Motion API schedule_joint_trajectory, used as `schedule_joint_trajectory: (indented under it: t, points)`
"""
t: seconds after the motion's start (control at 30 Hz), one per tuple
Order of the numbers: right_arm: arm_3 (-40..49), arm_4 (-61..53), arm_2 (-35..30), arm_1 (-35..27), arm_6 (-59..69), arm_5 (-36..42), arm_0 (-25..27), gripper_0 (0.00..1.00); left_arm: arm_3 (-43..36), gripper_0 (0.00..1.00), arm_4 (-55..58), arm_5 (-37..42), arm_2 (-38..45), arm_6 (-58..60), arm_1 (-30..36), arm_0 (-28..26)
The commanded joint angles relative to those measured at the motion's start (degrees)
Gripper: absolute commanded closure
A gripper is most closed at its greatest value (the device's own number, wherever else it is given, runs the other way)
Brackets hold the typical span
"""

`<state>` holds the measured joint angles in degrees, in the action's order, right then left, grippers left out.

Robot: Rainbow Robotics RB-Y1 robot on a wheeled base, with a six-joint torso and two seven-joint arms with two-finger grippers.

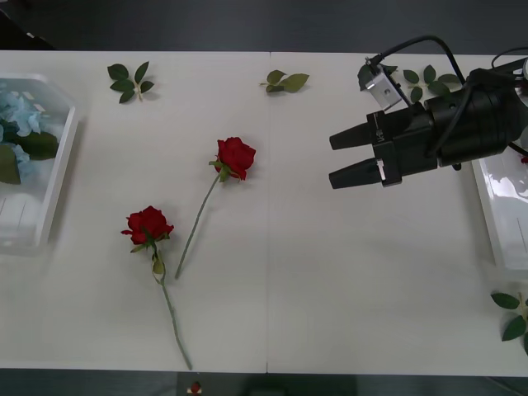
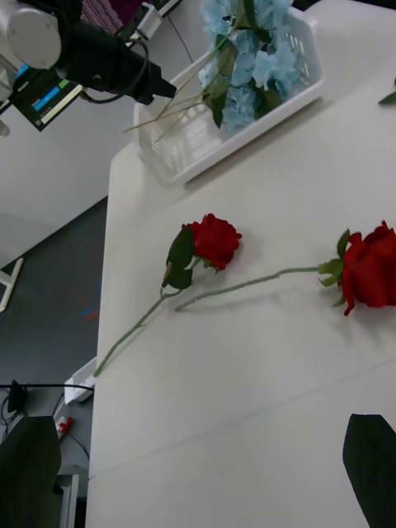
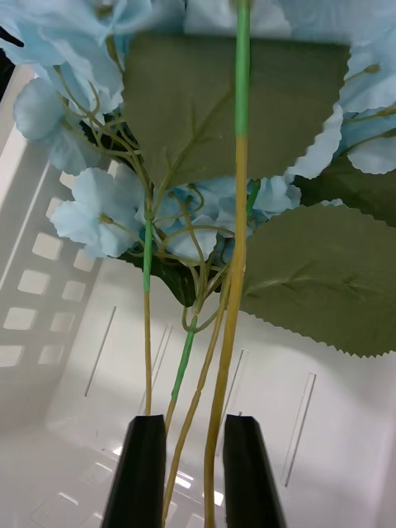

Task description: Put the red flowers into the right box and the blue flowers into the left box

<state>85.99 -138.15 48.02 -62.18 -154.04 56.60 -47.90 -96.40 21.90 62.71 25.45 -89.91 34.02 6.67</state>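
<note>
Two red flowers lie on the white table, one (image 1: 235, 157) near the middle and one (image 1: 147, 224) to its left front; the right wrist view shows them as well (image 2: 214, 239) (image 2: 375, 264). My right gripper (image 1: 334, 158) hovers open to the right of them, its black fingers (image 2: 371, 470) holding nothing. The right box (image 1: 503, 206) lies under that arm at the table's right edge. In the left box (image 1: 49, 190) lie blue flowers (image 1: 21, 115). My left gripper (image 3: 194, 474) is low over that box (image 3: 272, 388), opening around the thin stems of blue flowers (image 3: 91, 214).
Loose green leaf sprigs lie at the back left (image 1: 128, 81), back middle (image 1: 285, 81), back right (image 1: 429, 78) and front right (image 1: 516, 313). Bare table stretches between the roses and the right box.
</note>
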Motion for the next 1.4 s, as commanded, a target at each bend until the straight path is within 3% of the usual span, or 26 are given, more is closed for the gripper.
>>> schedule_joint_trajectory:
  t: [0.03,0.17,0.27,0.43,0.6,0.8,1.03,1.23,1.4]
  points:
    - [2.6,0.7,3.1,-3.9,-1.0,-3.1,-1.1,0.00,-1.2,0.57,1.0,0.3,1.0,0.6,1.3,0.1]
    - [4.1,3.3,4.3,-4.8,-1.0,-4.9,-1.1,0.00,-1.9,0.49,3.5,2.7,2.1,0.3,1.3,0.1]
    - [4.2,4.4,4.3,-4.8,-1.0,-5.0,-1.1,0.00,-6.7,0.29,9.0,11.2,5.0,-0.2,1.4,0.3]
    - [4.4,4.4,4.4,-5.1,-1.0,-4.9,-1.1,0.00,-17.2,0.12,16.8,24.0,8.3,0.0,2.5,0.9]
    - [4.4,4.5,4.4,-5.2,-1.0,-4.6,-1.1,0.00,-25.4,0.11,22.9,31.3,8.7,1.0,2.5,2.6]
    - [4.5,5.1,4.4,-5.1,-1.0,-4.6,-1.1,0.00,-30.2,0.11,26.7,33.2,-1.3,12.6,2.5,3.2]
    - [4.4,5.4,4.4,-5.1,-1.0,-4.4,-1.1,0.00,-30.3,0.11,20.8,31.6,-15.0,20.9,-1.1,1.8]
    - [4.4,5.4,4.4,-5.2,-1.0,-4.4,-1.1,0.00,-30.3,0.11,13.2,29.0,-20.0,20.9,-2.5,-0.5]
    - [4.4,5.4,4.4,-5.2,-1.0,-4.4,-1.1,0.00,-30.3,0.00,7.2,23.2,-23.3,20.8,-2.6,-4.7]
